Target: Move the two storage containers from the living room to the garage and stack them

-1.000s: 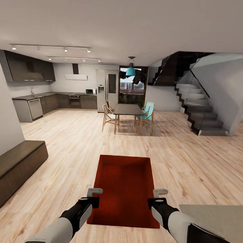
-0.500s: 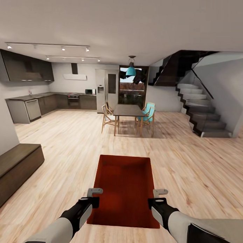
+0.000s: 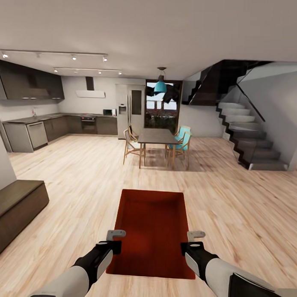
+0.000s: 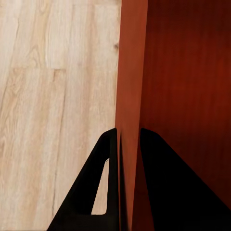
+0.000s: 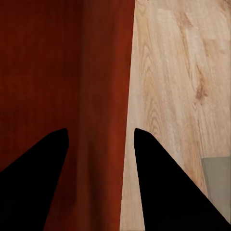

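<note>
Carrying one storage container (image 3: 152, 228) across the living room, left gripper (image 4: 126, 144) and right gripper (image 5: 98, 139) each pinching a side wall; next, steering garage-ward.

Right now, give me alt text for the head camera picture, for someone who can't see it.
Two robot arms carry an open red bin over a light wood floor, the left pincer and right pincer gripping its side walls. Ahead stand a dining table with chairs, a kitchen and a staircase.
</note>
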`<state>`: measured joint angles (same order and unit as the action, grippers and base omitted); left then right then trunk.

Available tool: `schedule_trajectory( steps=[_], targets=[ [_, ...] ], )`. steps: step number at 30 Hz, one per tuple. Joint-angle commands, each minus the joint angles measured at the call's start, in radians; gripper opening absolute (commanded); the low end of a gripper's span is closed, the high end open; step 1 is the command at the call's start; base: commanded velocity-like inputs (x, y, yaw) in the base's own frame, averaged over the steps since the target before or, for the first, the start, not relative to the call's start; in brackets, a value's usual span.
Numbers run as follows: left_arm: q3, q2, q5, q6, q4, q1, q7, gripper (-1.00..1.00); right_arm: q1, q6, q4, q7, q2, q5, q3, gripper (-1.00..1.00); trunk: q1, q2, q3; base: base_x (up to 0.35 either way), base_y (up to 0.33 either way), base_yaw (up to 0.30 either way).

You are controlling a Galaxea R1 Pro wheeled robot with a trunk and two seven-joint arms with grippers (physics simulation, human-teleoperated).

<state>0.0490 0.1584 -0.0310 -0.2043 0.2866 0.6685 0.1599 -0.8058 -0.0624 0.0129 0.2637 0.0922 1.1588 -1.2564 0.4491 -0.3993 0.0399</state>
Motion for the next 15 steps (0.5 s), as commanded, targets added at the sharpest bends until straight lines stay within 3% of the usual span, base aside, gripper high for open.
schedule_trajectory(
  steps=[1, 15],
  targets=[
    [0.009, -0.010, -0.015, -0.007, -0.001, -0.001, 0.007, -1.00, -0.001, 0.020, 0.002, 0.000, 0.000, -0.005, 0.025, -1.00, 0.001, -0.001, 0.000, 0.322, 0.000, 0.000],
    [0.009, -0.010, -0.015, -0.007, -0.004, -0.001, 0.007, -1.00, -0.001, 0.020, 0.002, 0.000, 0.000, -0.005, 0.025, -1.00, 0.001, -0.001, 0.000, 0.323, 0.000, 0.000]
  ],
)
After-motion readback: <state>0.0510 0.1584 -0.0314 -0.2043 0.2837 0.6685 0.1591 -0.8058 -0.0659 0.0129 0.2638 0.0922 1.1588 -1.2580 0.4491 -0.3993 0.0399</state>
